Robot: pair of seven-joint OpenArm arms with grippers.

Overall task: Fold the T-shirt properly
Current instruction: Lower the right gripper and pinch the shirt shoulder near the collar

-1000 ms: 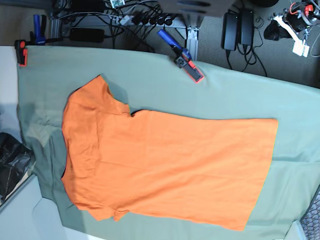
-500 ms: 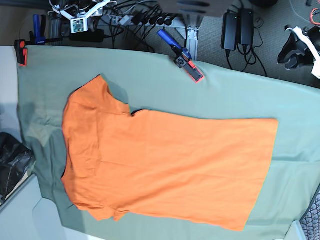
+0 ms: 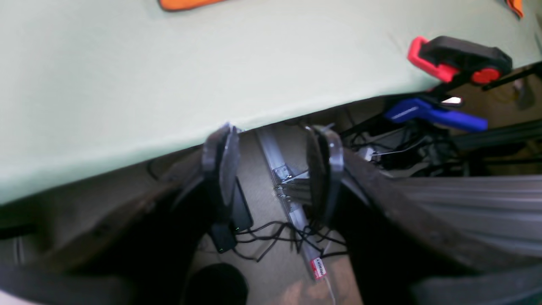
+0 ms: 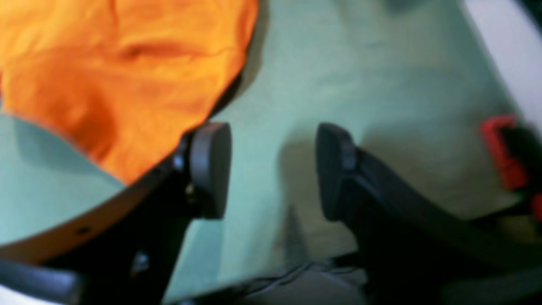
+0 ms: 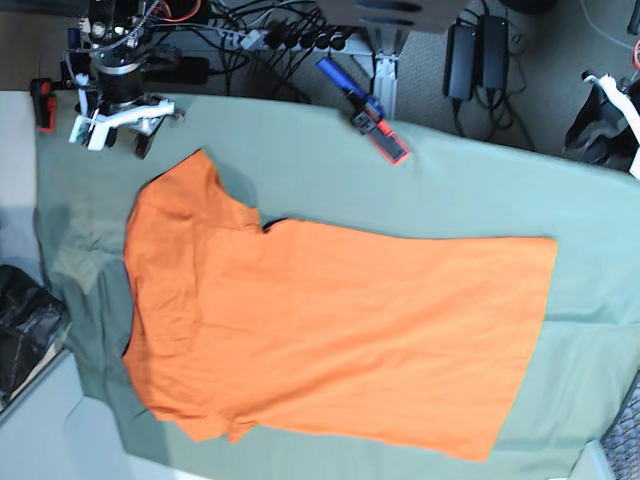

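Note:
The orange T-shirt [image 5: 330, 330] lies flat on the sage-green cloth [image 5: 450, 190], collar end to the left, hem to the right, one sleeve [image 5: 190, 190] pointing to the far left corner. My right gripper [image 5: 112, 138] hovers just beyond that sleeve, open and empty; in the right wrist view the gripper [image 4: 271, 169] is over green cloth with the sleeve [image 4: 118, 63] beside its left finger. My left gripper [image 5: 612, 128] is at the far right edge, off the shirt. In the left wrist view the gripper [image 3: 273, 165] is open and empty past the table's edge.
A red, black and blue clamp [image 5: 372, 122] grips the cloth at the far edge, also in the left wrist view [image 3: 457, 59]. Another red clamp [image 5: 42, 103] holds the far left corner. Cables and power bricks [image 5: 475, 55] lie on the floor behind. A black bag [image 5: 25, 325] sits at left.
My right arm has come into the base view at the far left and moved over the cloth next to the sleeve. My left arm shifted a little at the right edge. The shirt has not moved.

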